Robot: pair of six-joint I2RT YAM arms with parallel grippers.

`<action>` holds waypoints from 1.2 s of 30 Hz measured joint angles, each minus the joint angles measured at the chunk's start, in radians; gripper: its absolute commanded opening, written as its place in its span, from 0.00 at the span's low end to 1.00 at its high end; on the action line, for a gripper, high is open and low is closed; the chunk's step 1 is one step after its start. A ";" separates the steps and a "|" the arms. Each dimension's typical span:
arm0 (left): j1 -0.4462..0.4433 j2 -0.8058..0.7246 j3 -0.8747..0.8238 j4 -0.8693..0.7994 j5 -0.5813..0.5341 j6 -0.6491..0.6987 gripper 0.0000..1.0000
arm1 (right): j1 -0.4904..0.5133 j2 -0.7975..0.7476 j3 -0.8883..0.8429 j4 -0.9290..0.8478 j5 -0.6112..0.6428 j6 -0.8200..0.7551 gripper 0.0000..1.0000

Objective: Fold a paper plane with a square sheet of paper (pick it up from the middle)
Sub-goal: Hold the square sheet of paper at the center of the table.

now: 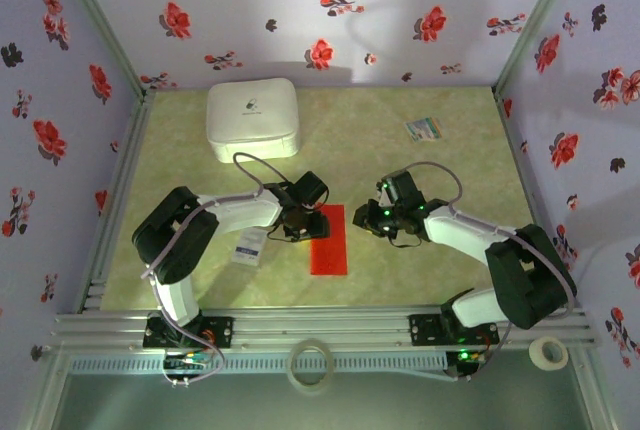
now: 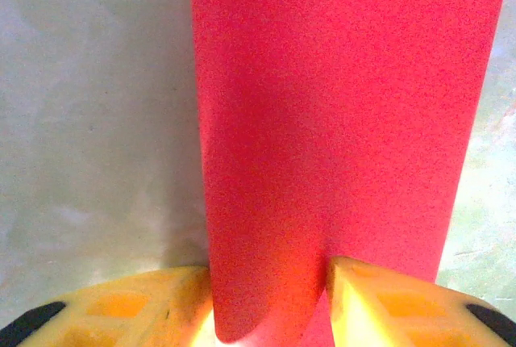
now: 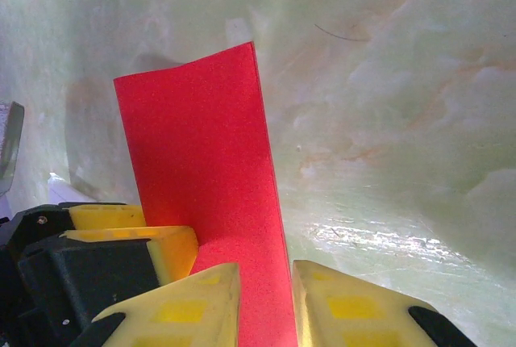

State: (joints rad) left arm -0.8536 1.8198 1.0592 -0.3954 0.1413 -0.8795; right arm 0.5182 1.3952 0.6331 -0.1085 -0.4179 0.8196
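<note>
I can read no text anywhere. The white box [image 1: 253,118] carries a small dark logo on its lid, too blurred to make out. Well right of that box, the small multicoloured card [image 1: 423,129] shows print too small to read.

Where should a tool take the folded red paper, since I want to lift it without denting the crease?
Grip the red paper at one short end, coming in low along the table with one finger slid under the edge. It lies as a flat, narrow folded strip, so a pinch across its thickness suits it; the left tool already straddles one end this way.
</note>
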 measured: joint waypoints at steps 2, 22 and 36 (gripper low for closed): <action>0.000 0.001 0.002 -0.003 0.000 0.000 0.46 | 0.000 0.000 0.000 0.001 -0.002 0.000 0.23; -0.002 0.005 0.007 -0.010 0.000 0.026 0.45 | 0.002 0.011 0.000 0.014 -0.004 0.001 0.22; -0.001 0.002 0.000 -0.003 -0.003 0.017 0.45 | 0.002 0.011 0.000 0.014 -0.004 0.001 0.22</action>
State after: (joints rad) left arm -0.8547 1.8214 1.0588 -0.3981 0.1379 -0.8627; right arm 0.5198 1.4067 0.6331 -0.0944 -0.4217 0.8207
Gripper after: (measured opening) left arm 0.442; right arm 0.220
